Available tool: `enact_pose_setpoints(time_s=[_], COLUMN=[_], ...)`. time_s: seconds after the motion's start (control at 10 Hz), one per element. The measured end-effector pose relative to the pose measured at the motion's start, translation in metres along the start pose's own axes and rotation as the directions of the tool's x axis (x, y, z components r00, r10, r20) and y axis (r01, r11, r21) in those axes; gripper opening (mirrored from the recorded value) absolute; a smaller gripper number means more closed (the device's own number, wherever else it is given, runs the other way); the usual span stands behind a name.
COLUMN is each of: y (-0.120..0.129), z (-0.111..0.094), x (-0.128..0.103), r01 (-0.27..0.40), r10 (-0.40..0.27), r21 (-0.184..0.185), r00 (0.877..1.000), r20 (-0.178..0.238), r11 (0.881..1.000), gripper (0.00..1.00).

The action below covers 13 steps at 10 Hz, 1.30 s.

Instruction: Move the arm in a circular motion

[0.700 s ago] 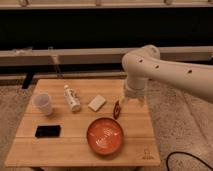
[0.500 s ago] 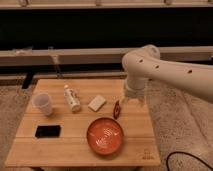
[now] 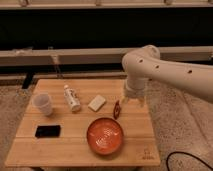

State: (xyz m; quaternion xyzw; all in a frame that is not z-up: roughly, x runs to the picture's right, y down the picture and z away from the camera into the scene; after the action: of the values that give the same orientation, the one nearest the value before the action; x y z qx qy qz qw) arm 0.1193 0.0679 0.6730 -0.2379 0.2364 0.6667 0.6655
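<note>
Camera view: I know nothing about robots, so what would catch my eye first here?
First, the big cream-white arm reaching in from the right and bending at a rounded elbow, with its gripper hanging above the right rear of the wooden table. Next, the bright orange-red bowl near the table's front edge. Smaller things sit to the left: a white cup, a white bottle and a flat black object.

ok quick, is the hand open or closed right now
hand: above the right side of the table, beside a small red item; part open
</note>
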Motion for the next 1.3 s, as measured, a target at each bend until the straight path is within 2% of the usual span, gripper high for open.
enact_pose_setpoints(time_s=[1.0,1.3], y=[0.001,0.025], z=[0.000,0.004], x=[-0.002,-0.034], r01=[0.001,0.051], r10=[-0.001,-0.051], r21=[0.000,0.009], r00=[1.000,0.999], r20=[-0.002,-0.003], r11=[1.000,0.999], gripper=[0.65,0.65])
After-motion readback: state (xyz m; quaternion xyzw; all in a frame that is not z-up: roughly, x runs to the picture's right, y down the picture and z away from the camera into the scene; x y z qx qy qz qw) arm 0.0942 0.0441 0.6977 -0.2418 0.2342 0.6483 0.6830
